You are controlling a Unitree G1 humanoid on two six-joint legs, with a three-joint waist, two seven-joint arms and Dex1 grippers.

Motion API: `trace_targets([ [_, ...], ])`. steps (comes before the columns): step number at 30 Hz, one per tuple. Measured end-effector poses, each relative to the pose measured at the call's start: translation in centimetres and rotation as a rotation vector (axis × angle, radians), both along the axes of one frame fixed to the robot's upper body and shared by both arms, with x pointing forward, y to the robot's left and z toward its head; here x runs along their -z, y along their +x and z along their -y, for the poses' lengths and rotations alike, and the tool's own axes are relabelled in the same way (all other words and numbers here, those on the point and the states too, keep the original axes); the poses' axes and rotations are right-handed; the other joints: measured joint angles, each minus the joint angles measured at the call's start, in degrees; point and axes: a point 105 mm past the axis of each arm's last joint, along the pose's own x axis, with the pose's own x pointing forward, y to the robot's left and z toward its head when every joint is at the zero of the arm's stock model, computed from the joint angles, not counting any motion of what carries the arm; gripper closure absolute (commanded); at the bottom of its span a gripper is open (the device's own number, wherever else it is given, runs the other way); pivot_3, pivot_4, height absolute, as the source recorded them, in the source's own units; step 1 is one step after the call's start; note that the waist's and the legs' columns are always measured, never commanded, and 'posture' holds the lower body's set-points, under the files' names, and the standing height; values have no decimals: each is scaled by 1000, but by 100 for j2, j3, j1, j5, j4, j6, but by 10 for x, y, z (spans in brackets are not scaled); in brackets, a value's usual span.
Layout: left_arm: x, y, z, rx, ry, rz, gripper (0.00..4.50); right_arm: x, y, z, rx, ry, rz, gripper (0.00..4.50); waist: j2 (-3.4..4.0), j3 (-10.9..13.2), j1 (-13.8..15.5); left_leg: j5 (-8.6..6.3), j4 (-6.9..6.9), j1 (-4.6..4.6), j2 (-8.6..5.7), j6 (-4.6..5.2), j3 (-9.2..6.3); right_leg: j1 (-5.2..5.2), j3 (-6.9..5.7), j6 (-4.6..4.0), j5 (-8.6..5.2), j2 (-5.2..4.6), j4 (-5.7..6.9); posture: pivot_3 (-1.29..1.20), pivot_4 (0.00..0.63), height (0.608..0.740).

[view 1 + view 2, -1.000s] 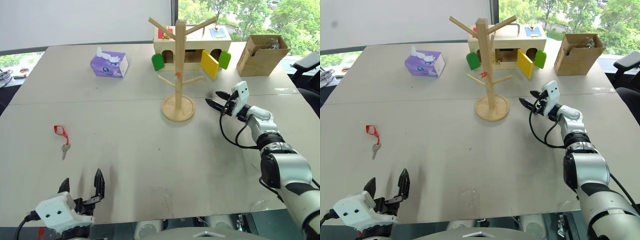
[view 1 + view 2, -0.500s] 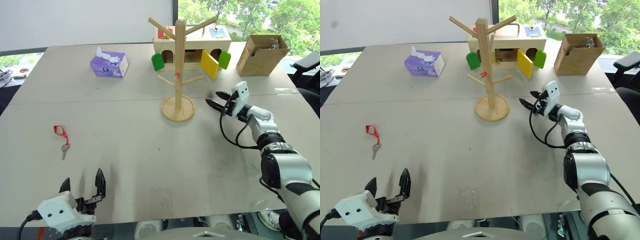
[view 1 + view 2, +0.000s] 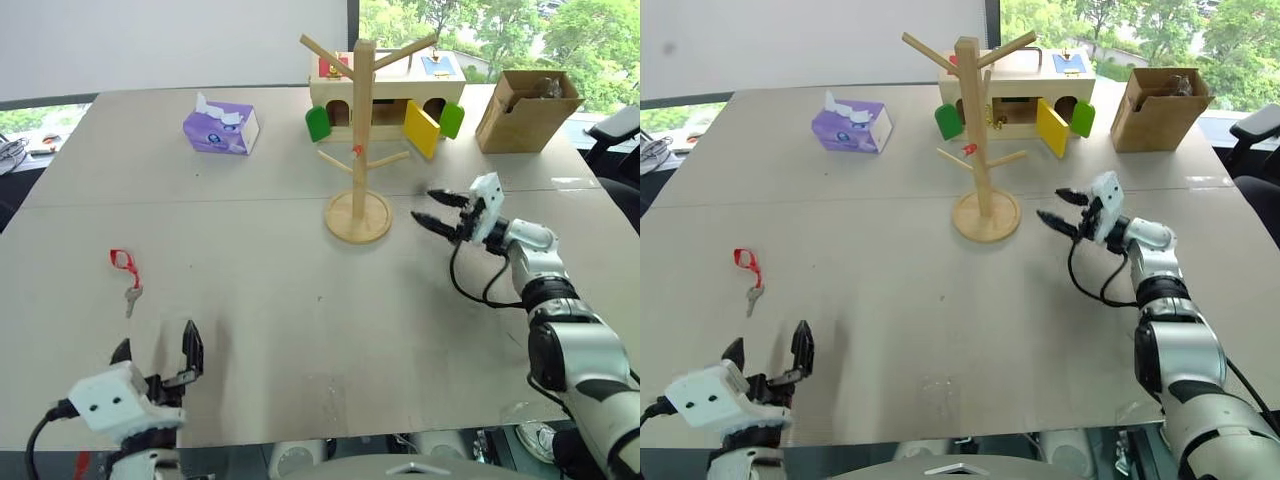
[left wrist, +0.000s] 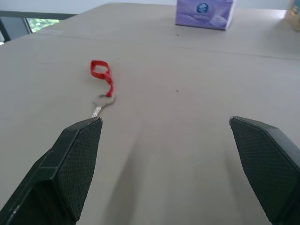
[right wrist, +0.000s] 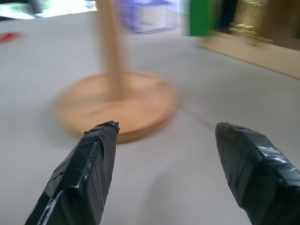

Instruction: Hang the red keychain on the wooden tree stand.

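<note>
Keychain (image 3: 127, 275) lies flat on the worktop (image 3: 300, 300) at about 8 o'clock from the stand (image 3: 358, 140), well apart from it; the left gripper (image 3: 155, 362) hovers near it, fingers wide open and empty; the right gripper (image 3: 440, 210), also open and empty, sits at 3 o'clock of the stand's base. Likely light, the strap limp, the key stiff and slippery; pinching the red loop looks best, leaving it free to slip over a peg.

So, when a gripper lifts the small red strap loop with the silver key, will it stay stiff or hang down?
The small red strap loop with the silver key lies limp and kinked on the table, so it is probably floppy. The key would likely dangle below the strap. It looks light.
</note>
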Motion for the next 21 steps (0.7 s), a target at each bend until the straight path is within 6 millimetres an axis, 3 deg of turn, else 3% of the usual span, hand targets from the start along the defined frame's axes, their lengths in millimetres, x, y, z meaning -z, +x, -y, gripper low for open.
trace_targets([
  [6, -45, 44, -26, -41, 32, 116, 0, 9, -47, 1, -210, -103, 55, 936, 2, -2, -38, 2, 6, 8, 1, -3, -7, 8, -2, 1, 2, 3, 10, 0, 150, 740],
  [13, -59, 76, -74, -260, -24, 78, 0, -3, -75, -19, -322, -104, 171, 936, -2, -3, 4, 22, 6, 7, 0, -38, -14, 13, -9, 3, 2, 5, 7, 0, 150, 740],
  [21, -23, 100, -83, -345, -162, -121, 0, -14, -98, -18, -359, -111, 206, 936, -17, -6, 31, 25, 7, 10, -5, -42, -18, 18, -13, 6, 4, 2, 6, 0, 150, 740],
])
